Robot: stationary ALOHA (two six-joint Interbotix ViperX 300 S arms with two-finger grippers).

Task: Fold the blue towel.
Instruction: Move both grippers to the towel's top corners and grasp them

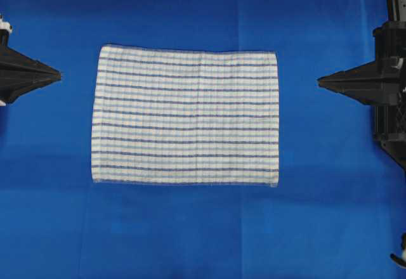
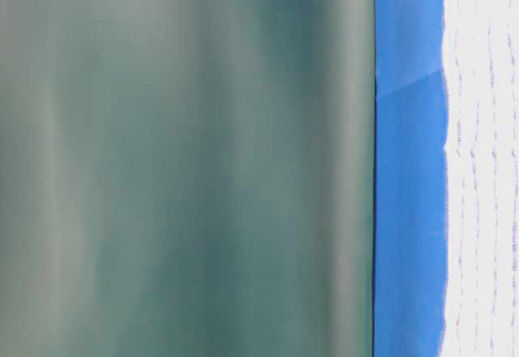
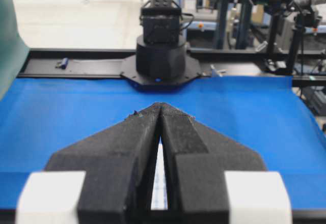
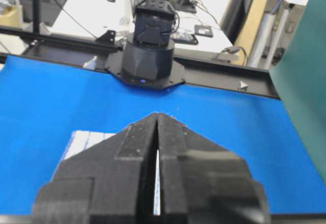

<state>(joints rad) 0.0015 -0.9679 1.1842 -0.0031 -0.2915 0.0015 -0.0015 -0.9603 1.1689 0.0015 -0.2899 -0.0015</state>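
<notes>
Lying flat mid-surface, the blue-striped white towel is waiting unfolded while the left end effector and right end effector are sitting pinched closed, empty, needing to open and grab 1 edge.

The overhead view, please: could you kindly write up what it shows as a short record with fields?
Towel: rectangular thin white cloth towel with blue stripes, spread flat, unfolded, near the centre
Surface: plain blue table covering
Left gripper: black left gripper, shut, left of the towel, apart from it
Right gripper: black right gripper, shut, right of the towel, apart from it
Held: nothing
Task state: folding not yet begun
</notes>
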